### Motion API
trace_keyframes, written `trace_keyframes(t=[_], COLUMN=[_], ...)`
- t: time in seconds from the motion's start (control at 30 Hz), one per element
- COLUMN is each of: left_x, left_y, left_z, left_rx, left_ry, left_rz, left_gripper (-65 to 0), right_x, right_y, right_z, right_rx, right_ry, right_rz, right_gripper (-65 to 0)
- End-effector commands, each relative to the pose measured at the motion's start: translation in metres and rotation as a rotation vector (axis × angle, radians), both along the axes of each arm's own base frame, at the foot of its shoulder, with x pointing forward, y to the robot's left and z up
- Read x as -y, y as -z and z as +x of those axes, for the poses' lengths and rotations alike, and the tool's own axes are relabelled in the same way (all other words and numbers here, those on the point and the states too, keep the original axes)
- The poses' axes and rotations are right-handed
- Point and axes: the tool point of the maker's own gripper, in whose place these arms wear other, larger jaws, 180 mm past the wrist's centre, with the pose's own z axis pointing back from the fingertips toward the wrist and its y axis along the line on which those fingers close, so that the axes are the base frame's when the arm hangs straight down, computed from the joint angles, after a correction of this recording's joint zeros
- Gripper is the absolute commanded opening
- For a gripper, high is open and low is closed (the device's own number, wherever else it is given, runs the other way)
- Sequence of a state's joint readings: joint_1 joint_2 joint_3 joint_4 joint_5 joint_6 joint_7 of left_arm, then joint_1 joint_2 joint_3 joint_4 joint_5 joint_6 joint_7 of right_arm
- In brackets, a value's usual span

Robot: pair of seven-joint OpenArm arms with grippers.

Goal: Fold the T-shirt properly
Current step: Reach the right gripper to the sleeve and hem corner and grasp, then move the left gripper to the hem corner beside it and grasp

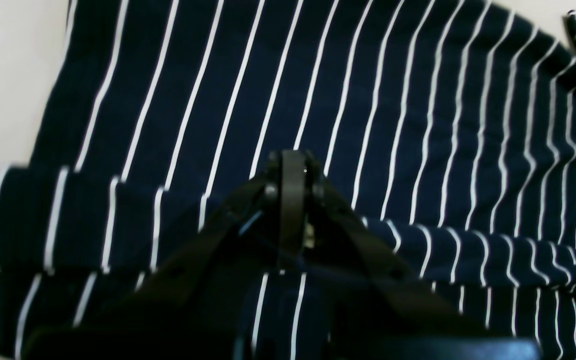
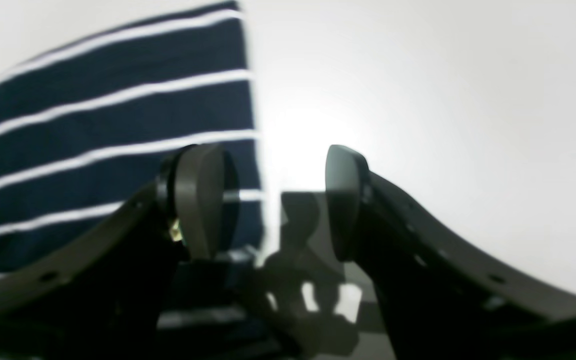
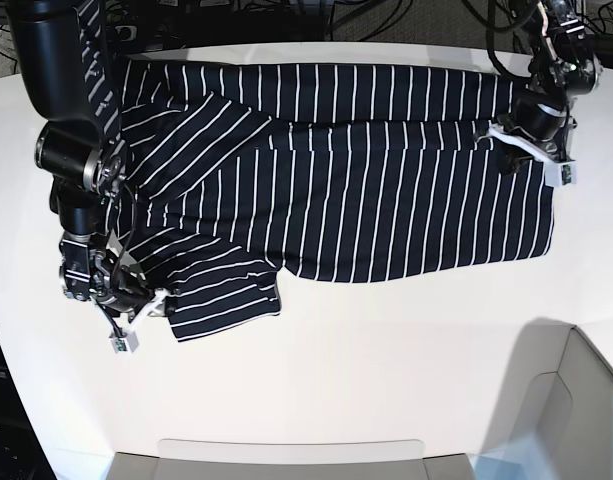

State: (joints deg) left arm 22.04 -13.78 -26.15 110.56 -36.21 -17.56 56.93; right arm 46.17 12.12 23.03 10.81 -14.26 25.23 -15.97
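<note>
Bright, even overhead light; glare on the table (image 2: 418, 100) in right wrist view, gripper shadow below. Right wrist view blurred, edges warped.

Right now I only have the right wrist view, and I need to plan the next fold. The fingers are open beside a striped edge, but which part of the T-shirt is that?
Observer: In the base view, the right gripper sits at the sleeve on the shirt's near left corner.
Operator: Is the T-shirt spread out?
Observer: Mostly. The T-shirt lies sideways across the table, and the other sleeve appears folded in over the body.
Operator: And the other arm?
Observer: The left gripper is at the opposite end of the shirt, its fingers shut over a raised fold. I cannot tell whether cloth is pinched.
</note>
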Motion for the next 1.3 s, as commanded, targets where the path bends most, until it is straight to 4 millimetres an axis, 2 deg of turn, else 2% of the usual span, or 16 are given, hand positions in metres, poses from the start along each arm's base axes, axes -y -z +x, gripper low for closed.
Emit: trace_keyframes(t=[0.0,0.2,0.27,0.33,0.37,0.5,0.57,0.63,0.73,0.87,0.97,1.03,1.17,1.27], left_x=[-0.001,-0.002,-0.003,-0.005,-0.005,-0.016,-0.030,-0.057,-0.094,-0.126,-0.144,-0.148,-0.139,-0.144], left_y=[-0.009,-0.011,-0.016,-0.019,-0.022,-0.044,-0.051,-0.054,-0.043,-0.026,-0.002,0.013,0.036,0.047], left_z=[0.005,0.007,0.015,0.019,0.025,0.057,0.076,0.098,0.121,0.145,0.153,0.154,0.151,0.146], left_rx=[0.035,0.040,0.063,0.070,0.076,0.108,0.120,0.111,0.055,-0.036,-0.090,-0.120,-0.150,-0.160], left_ry=[0.008,0.010,0.008,0.007,0.010,0.037,0.027,-0.007,-0.049,-0.037,-0.040,-0.030,0.088,0.071], left_rz=[0.010,0.017,0.019,0.021,0.020,0.054,0.064,0.066,0.054,0.101,0.137,0.146,0.115,0.087], left_gripper=[-65.0,-65.0,-65.0,-61.6,-58.5,-48.3,-45.6,-44.1,-42.1,-39.7,-39.5,-39.5,-39.6,-39.6], right_x=[-0.004,-0.033,-0.037,-0.038,-0.044,-0.046,-0.045,-0.044,-0.035,-0.030,-0.030,-0.025,-0.023,-0.023], right_y=[-0.022,-0.010,-0.007,-0.002,0.000,0.001,0.000,0.001,0.000,0.000,0.000,0.000,0.000,0.000], right_z=[0.018,0.012,0.010,0.006,0.005,0.004,0.004,0.004,0.004,0.003,0.003,0.003,0.002,0.002], right_rx=[0.062,0.034,0.019,-0.010,-0.019,-0.023,-0.025,-0.025,-0.026,-0.026,-0.026,-0.026,-0.028,-0.028], right_ry=[-0.001,-0.037,-0.050,-0.067,-0.080,-0.094,-0.096,-0.096,-0.085,-0.080,-0.080,-0.074,-0.072,-0.072], right_rz=[0.014,0.042,0.036,0.015,0.012,-0.006,-0.011,-0.013,-0.022,-0.027,-0.027,-0.032,-0.034,-0.034], right_gripper=[-32.7,-32.7,-32.7,-32.7,-32.7,-32.7,-32.7,-32.7,-32.7,-32.7,-32.7,-32.7,-32.7,-32.7])
